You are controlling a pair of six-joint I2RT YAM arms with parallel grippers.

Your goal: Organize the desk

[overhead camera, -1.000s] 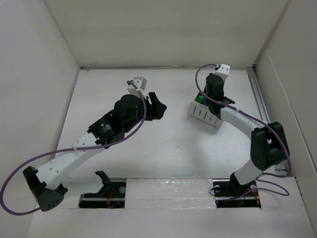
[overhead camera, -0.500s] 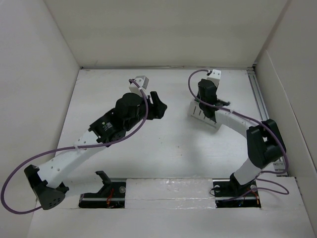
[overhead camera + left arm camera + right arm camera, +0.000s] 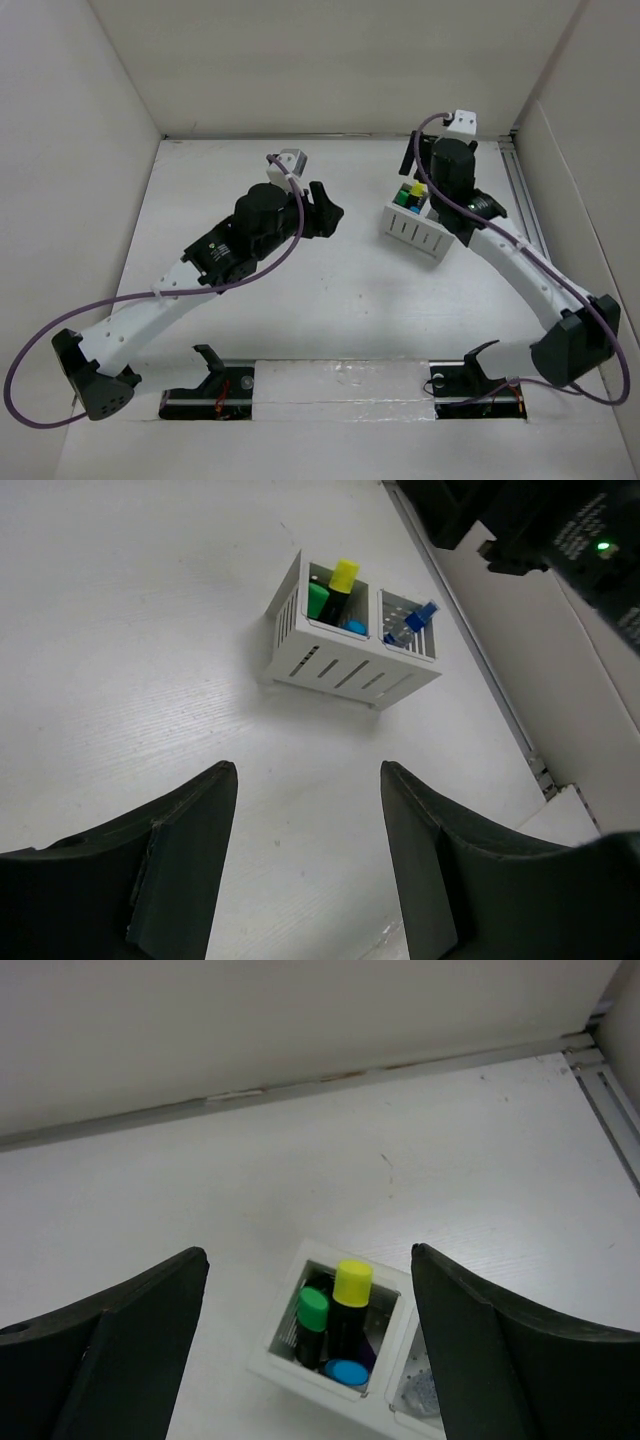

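Your left gripper (image 3: 307, 772) is hovering over the middle of the desk (image 3: 340, 300), its jaws standing wide apart and gripping nothing. The desk is lying flat beneath both arms, walled by white panels. Right of centre, a slotted box (image 3: 340, 670) is sitting on it, holding markers (image 3: 352, 1282) capped green, yellow and blue. Your right gripper (image 3: 307, 1255) is hanging just above that box, gaping fully and carrying nothing.

slotted box (image 3: 290, 1368): cut off at bottom | blue item (image 3: 421, 614): unidentifiable
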